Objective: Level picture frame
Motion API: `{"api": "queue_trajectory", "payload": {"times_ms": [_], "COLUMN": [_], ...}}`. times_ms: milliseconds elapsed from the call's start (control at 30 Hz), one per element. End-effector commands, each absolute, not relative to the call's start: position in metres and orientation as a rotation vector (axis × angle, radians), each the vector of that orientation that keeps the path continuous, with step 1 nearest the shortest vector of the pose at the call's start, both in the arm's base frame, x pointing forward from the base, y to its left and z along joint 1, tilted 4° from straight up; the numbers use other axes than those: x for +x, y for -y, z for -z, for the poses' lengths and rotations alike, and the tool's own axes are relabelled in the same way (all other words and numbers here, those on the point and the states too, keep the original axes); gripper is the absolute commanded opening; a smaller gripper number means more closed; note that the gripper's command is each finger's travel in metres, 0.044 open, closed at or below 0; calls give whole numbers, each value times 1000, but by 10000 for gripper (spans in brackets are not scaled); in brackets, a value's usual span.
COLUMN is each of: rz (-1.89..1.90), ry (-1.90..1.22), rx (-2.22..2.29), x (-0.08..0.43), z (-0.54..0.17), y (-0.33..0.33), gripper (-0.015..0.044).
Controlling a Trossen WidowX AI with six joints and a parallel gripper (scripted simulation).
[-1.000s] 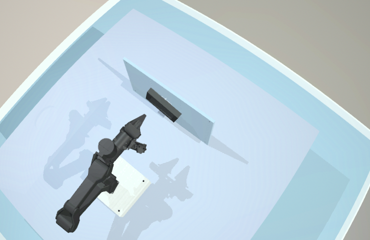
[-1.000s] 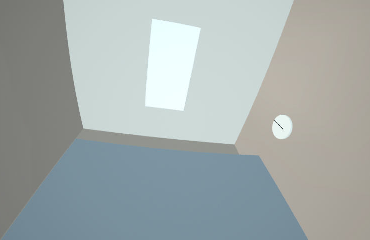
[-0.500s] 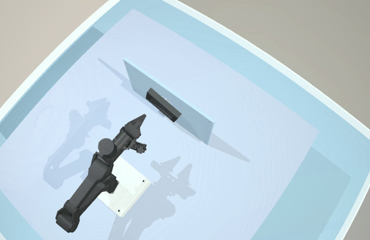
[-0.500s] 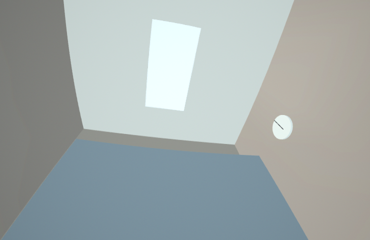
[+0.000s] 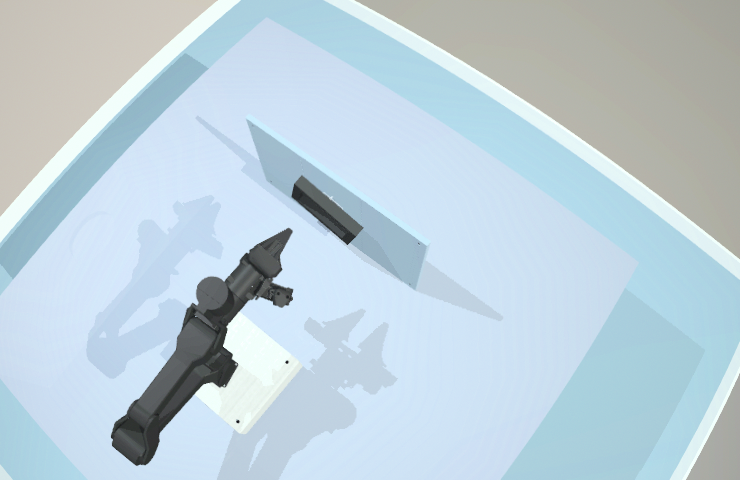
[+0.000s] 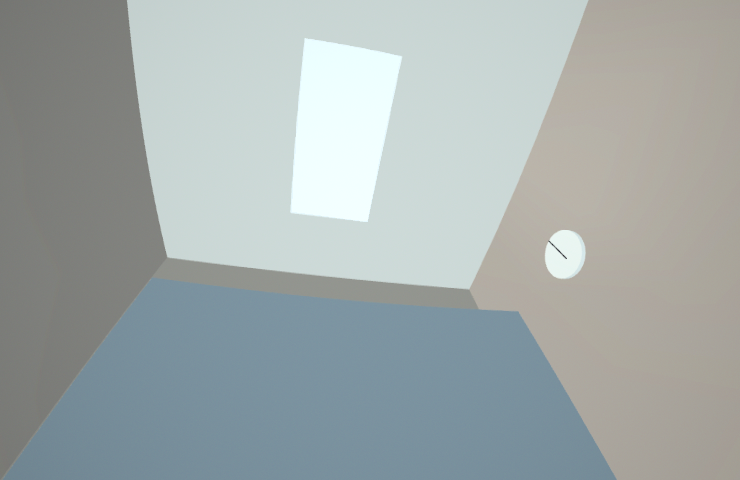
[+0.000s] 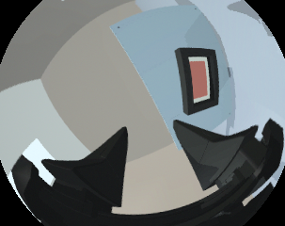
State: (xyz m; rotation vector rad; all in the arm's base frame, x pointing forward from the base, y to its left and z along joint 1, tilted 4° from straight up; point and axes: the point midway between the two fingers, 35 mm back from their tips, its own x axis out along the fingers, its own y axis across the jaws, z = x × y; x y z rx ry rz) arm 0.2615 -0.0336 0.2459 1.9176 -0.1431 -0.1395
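the gripper's (image 5: 290, 230) (image 7: 150, 124) fingers stand parted, holding nothing, apart from the picture frame (image 5: 330, 210) (image 7: 214, 81).

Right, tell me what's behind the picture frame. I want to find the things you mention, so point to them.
Behind the picture frame (image 5: 329, 210) (image 7: 181, 82) stands the pale blue panel (image 5: 391, 240) (image 7: 153, 63). The frame itself covers whatever lies directly at its back, so the notched strip can't be seen.
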Motion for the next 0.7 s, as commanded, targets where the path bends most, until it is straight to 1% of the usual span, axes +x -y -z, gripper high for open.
{"api": "queue_trajectory", "payload": {"times_ms": [0,133,300,667], "rz": [140,140,145,145], "ry": [141,141,129,129], "rx": [1922,1901,1792,1788], "x": [262,263,264,264], "z": [-246,-238,-191,-189], "y": [33,33,25,25], "gripper": [260,260,260,260]}}
